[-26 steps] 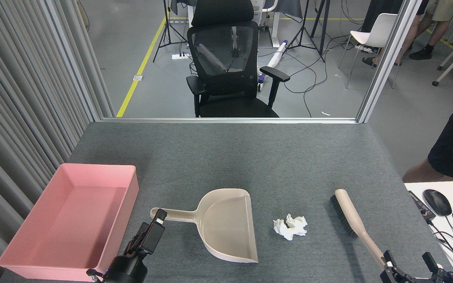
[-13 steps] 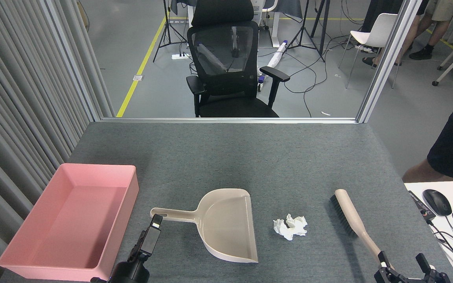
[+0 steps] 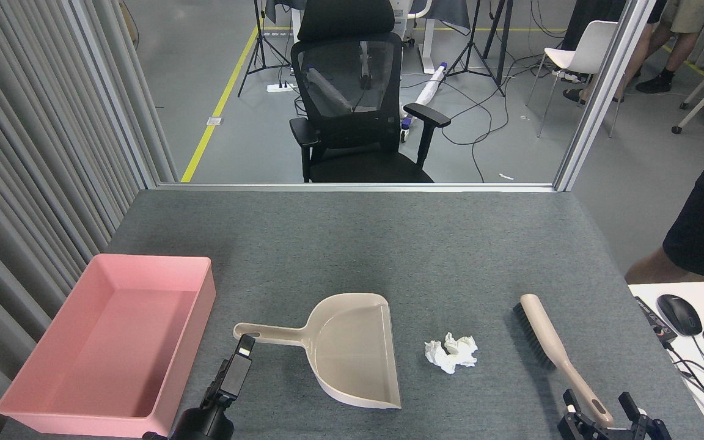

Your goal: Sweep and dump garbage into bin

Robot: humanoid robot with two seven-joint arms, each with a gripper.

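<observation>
A grey felt-covered table [image 3: 352,244] fills the lower half of the frame, with a black mesh office chair [image 3: 355,98] behind its far edge at upper centre and grey curtains down the left side. A white desk with a mouse [image 3: 679,314] is seen at the lower right edge, and part of a person in dark shorts [image 3: 703,226] is seen at the right edge.

The bin [image 3: 107,342] — a shallow pink tray — is placed at lower left, with nothing seen inside it. Just right of it lies a beige dustpan [image 3: 352,348], its handle directed left and its open mouth facing right. The garbage [image 3: 451,352], a crumpled white wad, rests on the felt a little right of the dustpan's mouth, apart from it. Further right lies a beige brush [image 3: 550,345], bristles at the far end, handle running toward the bottom edge.

The left gripper [image 3: 243,354] is seen end-on just below the tip of the dustpan handle — whether it is spread or closed cannot be told. The right gripper [image 3: 599,418] is at the bottom edge, its two dark fingers spread on either side of the brush handle's end, without visibly pinching it.
</observation>
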